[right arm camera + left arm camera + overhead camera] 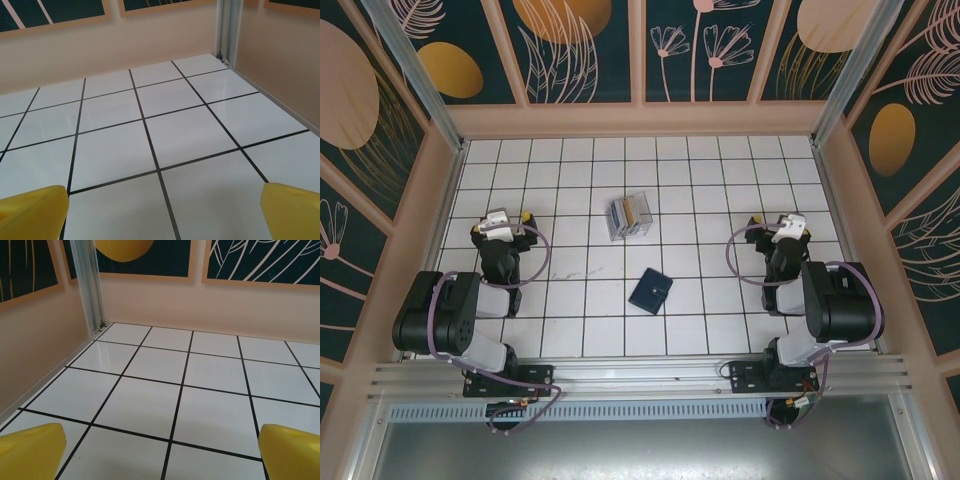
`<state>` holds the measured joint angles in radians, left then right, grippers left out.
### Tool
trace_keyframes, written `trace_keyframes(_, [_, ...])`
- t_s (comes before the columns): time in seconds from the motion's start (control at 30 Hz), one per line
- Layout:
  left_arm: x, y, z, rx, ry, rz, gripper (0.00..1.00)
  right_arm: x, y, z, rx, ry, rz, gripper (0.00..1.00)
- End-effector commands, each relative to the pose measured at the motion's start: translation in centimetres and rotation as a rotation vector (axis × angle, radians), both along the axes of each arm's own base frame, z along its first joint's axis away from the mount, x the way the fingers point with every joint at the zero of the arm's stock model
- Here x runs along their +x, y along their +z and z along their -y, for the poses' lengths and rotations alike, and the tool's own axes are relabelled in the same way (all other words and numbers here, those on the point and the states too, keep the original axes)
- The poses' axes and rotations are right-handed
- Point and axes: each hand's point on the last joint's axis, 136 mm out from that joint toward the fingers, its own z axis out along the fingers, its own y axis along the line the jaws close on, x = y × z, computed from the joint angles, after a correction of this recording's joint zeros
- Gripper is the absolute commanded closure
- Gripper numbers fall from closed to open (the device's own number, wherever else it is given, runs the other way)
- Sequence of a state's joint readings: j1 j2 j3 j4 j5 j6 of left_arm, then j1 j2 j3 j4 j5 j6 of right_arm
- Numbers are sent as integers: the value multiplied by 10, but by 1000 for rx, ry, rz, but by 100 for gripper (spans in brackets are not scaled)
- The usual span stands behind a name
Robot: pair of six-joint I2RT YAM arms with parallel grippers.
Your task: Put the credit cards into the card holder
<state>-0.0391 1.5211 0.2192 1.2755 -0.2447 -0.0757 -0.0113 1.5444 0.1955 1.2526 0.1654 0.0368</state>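
The clear card holder (628,216) stands on the white tiled floor at mid-table, toward the back. A tan-gold credit card (638,211) and darker cards (620,216) show within it; I cannot tell how they sit in the slots. My left gripper (505,214) rests at the left, well apart from the holder. My right gripper (778,219) is moving slowly at the right, equally far away. In the left wrist view the left gripper (162,455) is open, its yellow fingertips (30,451) wide apart over bare tile. The right gripper (162,215) is also open, with nothing between its yellow fingertips (295,210).
A flat dark blue folding wallet (650,291) lies nearer the arms, in front of the holder. Peach walls (640,120) enclose the floor on three sides. A metal corner post (90,285) rises ahead of the left gripper, and another post (227,27) ahead of the right.
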Motion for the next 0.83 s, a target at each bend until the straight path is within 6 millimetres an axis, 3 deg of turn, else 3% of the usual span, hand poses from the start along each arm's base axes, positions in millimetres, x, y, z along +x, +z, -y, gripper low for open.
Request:
trace_keyframes(0.0, [2, 6, -4, -18, 20, 28, 1, 4, 16, 0, 16, -12, 61, 1])
trace_keyframes(0.8, [0, 8, -5, -18, 21, 35, 1, 7, 15, -7, 6, 36, 52, 1])
